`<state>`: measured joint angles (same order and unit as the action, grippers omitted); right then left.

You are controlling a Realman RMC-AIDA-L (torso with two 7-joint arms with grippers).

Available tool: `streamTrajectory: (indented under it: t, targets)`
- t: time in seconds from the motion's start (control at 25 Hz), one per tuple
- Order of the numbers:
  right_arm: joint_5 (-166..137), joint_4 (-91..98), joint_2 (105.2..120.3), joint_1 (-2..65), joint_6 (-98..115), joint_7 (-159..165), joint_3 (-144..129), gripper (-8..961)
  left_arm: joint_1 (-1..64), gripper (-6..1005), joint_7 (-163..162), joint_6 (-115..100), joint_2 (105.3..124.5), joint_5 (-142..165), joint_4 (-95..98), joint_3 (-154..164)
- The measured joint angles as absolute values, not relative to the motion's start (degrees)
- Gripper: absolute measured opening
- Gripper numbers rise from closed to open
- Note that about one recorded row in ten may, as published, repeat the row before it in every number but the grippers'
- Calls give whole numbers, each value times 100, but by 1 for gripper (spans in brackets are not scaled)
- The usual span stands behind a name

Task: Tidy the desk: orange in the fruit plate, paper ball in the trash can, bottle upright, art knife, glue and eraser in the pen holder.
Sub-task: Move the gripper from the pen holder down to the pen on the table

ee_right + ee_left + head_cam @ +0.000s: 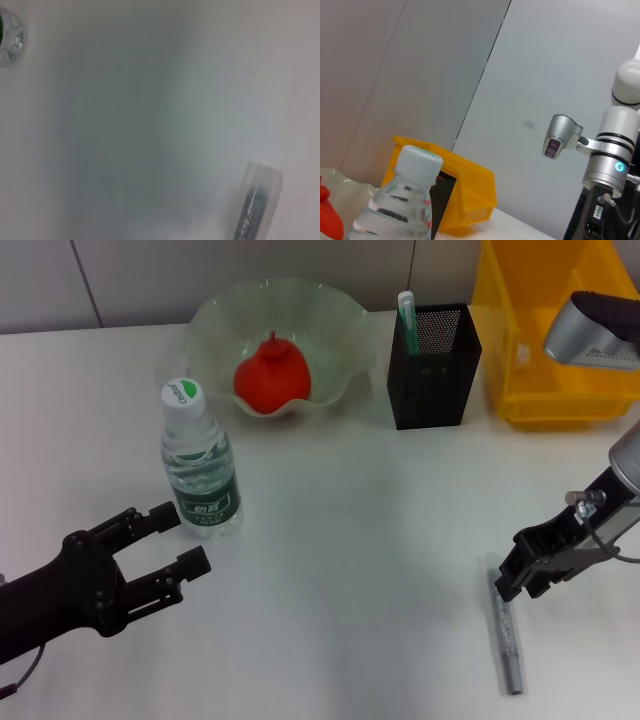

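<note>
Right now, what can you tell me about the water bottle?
The water bottle is clear plastic with a white cap and a green label. It stands upright on the white table, in front of the fruit plate. Nothing touches it; the left gripper, jaws open, sits just beside it, nearer the robot.

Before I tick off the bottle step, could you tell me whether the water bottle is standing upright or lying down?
Upright: the water bottle stands on its base on the desk, white cap on top, beside the open left gripper.
</note>
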<state>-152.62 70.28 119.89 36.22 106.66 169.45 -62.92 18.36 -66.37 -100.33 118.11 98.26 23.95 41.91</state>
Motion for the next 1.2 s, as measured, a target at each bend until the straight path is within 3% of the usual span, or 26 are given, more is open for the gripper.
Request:
streamTrajectory:
  t: [1.2]
  targets:
    - [-15291,6416,11943,3761,9957,16912,-6651,313,1762,787,-6634,-10042,11812,9826,2382,4192]
